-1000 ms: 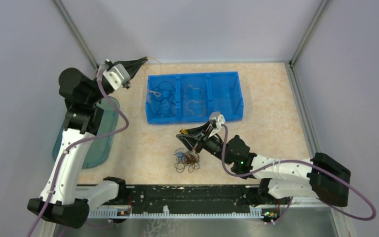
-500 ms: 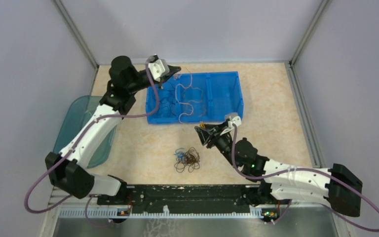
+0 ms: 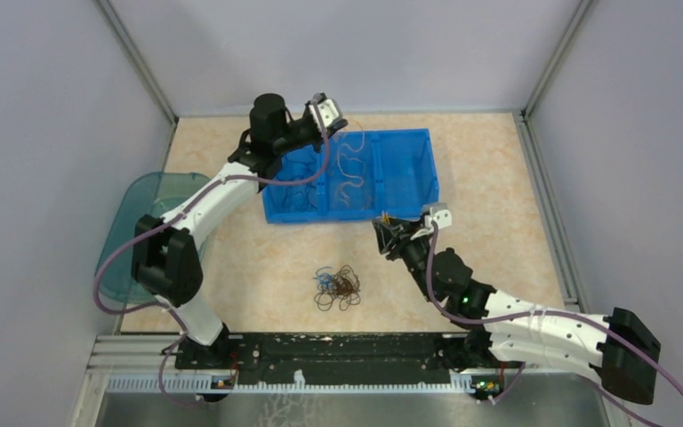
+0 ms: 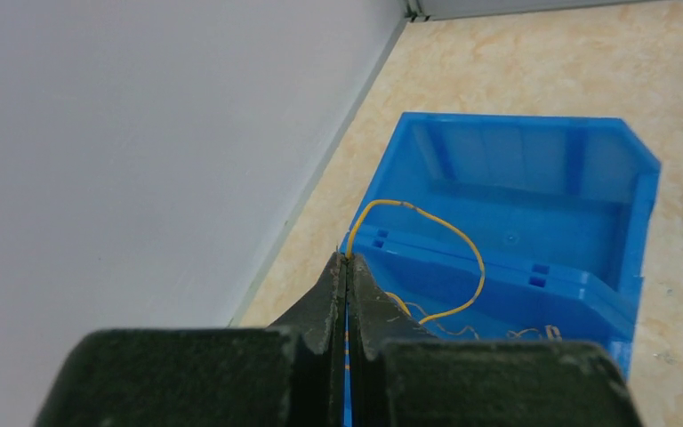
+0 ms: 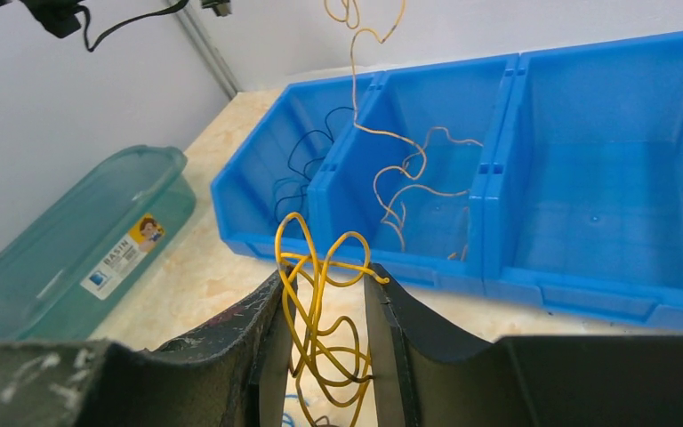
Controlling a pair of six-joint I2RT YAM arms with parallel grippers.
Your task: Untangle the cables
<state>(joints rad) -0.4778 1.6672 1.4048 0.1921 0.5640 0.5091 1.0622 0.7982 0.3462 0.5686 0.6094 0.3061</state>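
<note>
The likeliest fault from this position was judged to be re-tangling: the left tool (image 4: 347,267), pressed together on the end of an orange cable (image 4: 408,205), hung that cable over the blue bin (image 3: 406,173). The right tool (image 5: 325,280), clamped on a looped yellow cable (image 5: 329,264), stood just below the bin's lower edge in the top view. If both tools entered the bin together, the springy yellow loops could hook the hanging strand. A release off-centre could also drape the orange cable across a divider into the left compartment, where dark cables lay. The orange cable's long axis ran roughly vertical, its curled lower end in the middle compartment. The yellow cable was bunched, its long axis along the fingers and its loops projecting past the fingertips toward the bin. The remaining tangle (image 3: 338,286) lay on the tabletop at lower centre, apart from both tools.
</note>
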